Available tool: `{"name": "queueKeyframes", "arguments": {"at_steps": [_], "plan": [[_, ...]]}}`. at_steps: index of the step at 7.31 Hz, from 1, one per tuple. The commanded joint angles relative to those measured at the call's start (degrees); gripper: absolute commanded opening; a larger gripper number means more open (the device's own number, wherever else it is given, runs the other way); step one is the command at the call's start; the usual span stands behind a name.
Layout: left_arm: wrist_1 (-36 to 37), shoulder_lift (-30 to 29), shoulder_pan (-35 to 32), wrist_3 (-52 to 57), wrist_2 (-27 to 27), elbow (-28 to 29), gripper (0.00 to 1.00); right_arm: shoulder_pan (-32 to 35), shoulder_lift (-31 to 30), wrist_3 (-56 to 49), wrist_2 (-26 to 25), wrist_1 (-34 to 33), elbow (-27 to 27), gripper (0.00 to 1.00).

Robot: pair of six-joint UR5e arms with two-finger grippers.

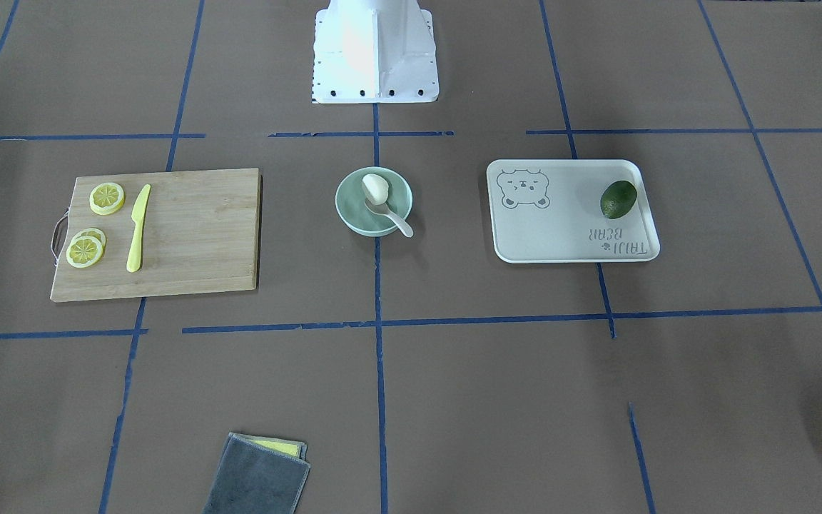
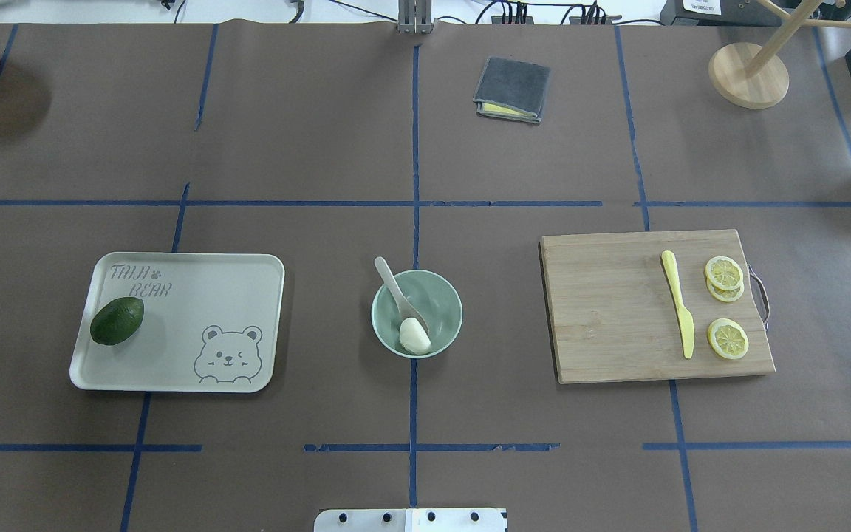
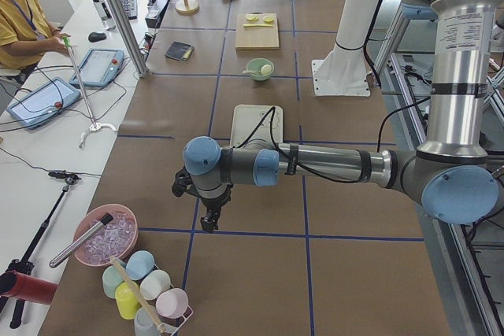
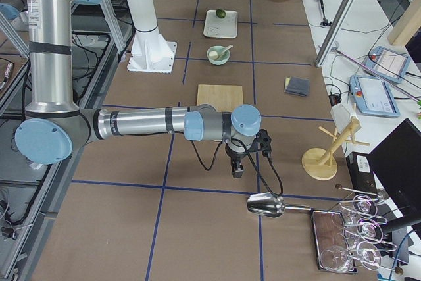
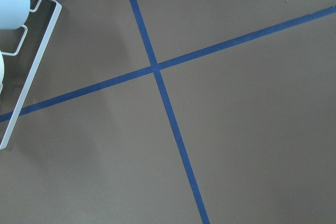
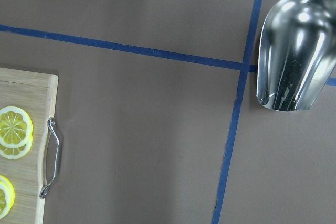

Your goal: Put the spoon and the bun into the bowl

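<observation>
The mint-green bowl (image 2: 449, 297) stands at the table's middle. The white bun (image 2: 414, 336) lies inside it, on the side toward the robot. The off-white spoon (image 2: 393, 285) rests with its scoop in the bowl and its handle over the far-left rim. The bowl (image 1: 349, 214), bun (image 1: 375, 187) and spoon (image 1: 391, 215) show the same in the front-facing view. My left gripper (image 3: 209, 224) hangs over bare table far out on my left. My right gripper (image 4: 237, 172) hangs far out on my right. I cannot tell whether either is open or shut. Neither is near the bowl.
A bear-print tray (image 2: 196, 292) with an avocado (image 2: 117, 321) lies left of the bowl. A cutting board (image 2: 610, 310) with a yellow knife (image 2: 678, 314) and lemon slices (image 2: 725, 279) lies on the right. A folded cloth (image 2: 512, 89) lies at the far side. A metal scoop (image 6: 294, 45) is near my right gripper, and a cup rack (image 3: 146, 293) is near my left one.
</observation>
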Motion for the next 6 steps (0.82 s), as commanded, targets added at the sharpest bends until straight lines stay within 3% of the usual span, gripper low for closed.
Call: {"name": "queueKeyframes", "arguments": {"at_steps": [1,3,6], "plan": [[-1.8,-0.1,-0.1,-13.9,0.2,0.0,1.0,-0.1,-0.1,1.4,-0.2,0.1,0.8,1.0],[-9.6,1.0,-0.1,-13.7,0.4,1.1,1.0,-0.1,-0.2,1.4,-0.1,0.3,0.8,1.0],[-10.7,-0.2,-0.1,-13.8,0.7,0.9,1.0,-0.1,-0.1,1.5,0.1,0.4,0.7,1.0]]}}
